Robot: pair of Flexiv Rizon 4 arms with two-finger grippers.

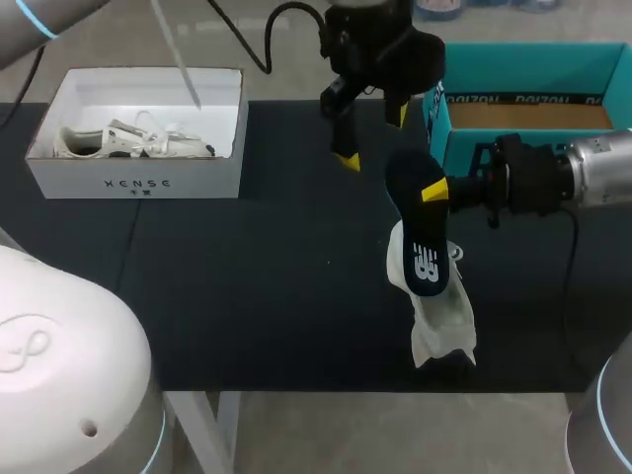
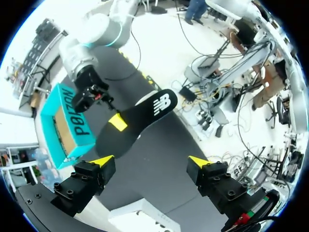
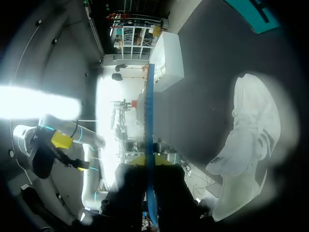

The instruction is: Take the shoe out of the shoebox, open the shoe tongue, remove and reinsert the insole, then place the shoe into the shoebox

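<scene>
While clamping dark insole (image 1: 420, 232) right of centre in right gripper (image 1: 440, 192), aims its long axis down-frame over white sneaker (image 1: 442, 316), lower centre-right, with left gripper (image 1: 373, 133) spread and empty farther off, upper middle.

The left arm (image 1: 30, 20) enters at the far left corner. The left gripper (image 1: 373, 136) hangs over the far middle of the worktop (image 1: 247, 296), fingers pointing down and spread wide, holding nothing. The right arm (image 1: 592, 168) lies level from the right, and the right gripper (image 1: 436, 191) pinches the insole (image 1: 420, 232) from both sides.
</scene>
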